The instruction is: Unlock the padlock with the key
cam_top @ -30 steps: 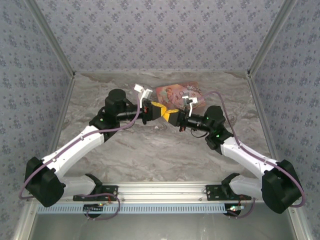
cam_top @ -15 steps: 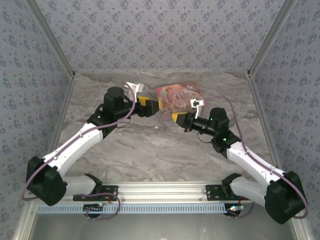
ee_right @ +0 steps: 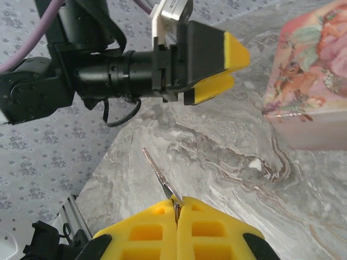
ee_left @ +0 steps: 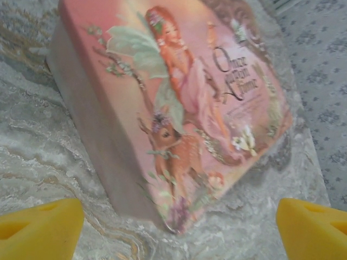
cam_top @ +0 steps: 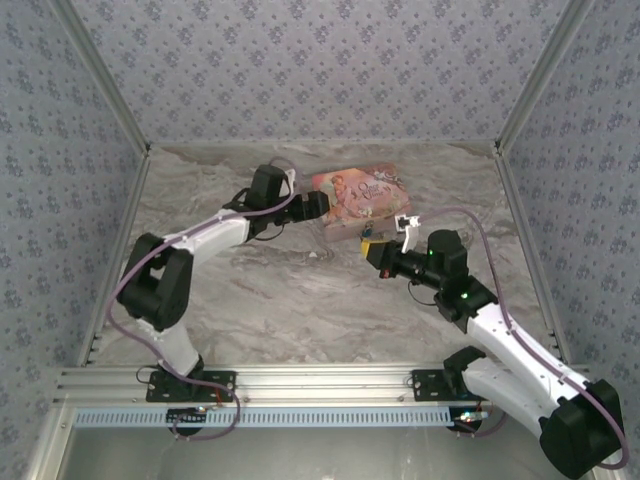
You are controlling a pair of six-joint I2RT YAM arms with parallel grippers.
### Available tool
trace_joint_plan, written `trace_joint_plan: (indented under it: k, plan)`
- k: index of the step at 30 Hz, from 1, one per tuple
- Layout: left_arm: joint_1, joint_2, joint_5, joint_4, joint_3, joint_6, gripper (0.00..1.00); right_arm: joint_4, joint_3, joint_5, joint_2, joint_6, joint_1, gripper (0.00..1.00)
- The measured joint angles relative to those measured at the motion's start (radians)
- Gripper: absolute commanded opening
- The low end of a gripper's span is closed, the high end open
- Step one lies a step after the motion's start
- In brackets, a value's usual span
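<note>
My right gripper (ee_right: 177, 201) is shut on the key (ee_right: 160, 176), a thin dark metal sliver whose blade sticks out ahead of the yellow fingers, above the marble table. From above, the right gripper (cam_top: 372, 241) hangs right of centre. My left gripper (cam_top: 318, 207) is open at the near corner of the pink illustrated box (cam_top: 360, 192). Its yellow fingertips (ee_left: 40, 227) stand far apart with nothing between them, and the box (ee_left: 179, 97) lies just ahead. The right wrist view catches the left gripper (ee_right: 227, 67) from the side, above and beyond the key. The padlock is out of view.
The pink box (ee_right: 314, 92) lies flat at the back of the marble table (cam_top: 300, 300). Patterned walls (cam_top: 320, 70) enclose the back and both sides. The aluminium rail (cam_top: 320, 385) with the arm bases runs along the near edge.
The two grippers met mid-table a second ago. My left gripper has since opened and swung back toward the pink box. My right gripper drew back to the right, still shut on the key.
</note>
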Motion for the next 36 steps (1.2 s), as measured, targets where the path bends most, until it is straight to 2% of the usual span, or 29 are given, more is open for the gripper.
trace_joint_plan:
  k: [13,26,36]
  plan:
    - [0.0,0.185,0.061,-0.039,0.112,-0.055,0.85,-0.049,-0.008,0.032,-0.015,0.0,-0.001,0.0]
    - [0.019,0.2,0.102,-0.071,0.096,-0.055,0.8,-0.055,-0.008,0.038,-0.009,0.0,-0.001,0.0]
    - [0.075,0.134,0.134,-0.006,-0.03,-0.054,0.8,-0.056,-0.008,0.039,0.01,0.0,-0.001,0.0]
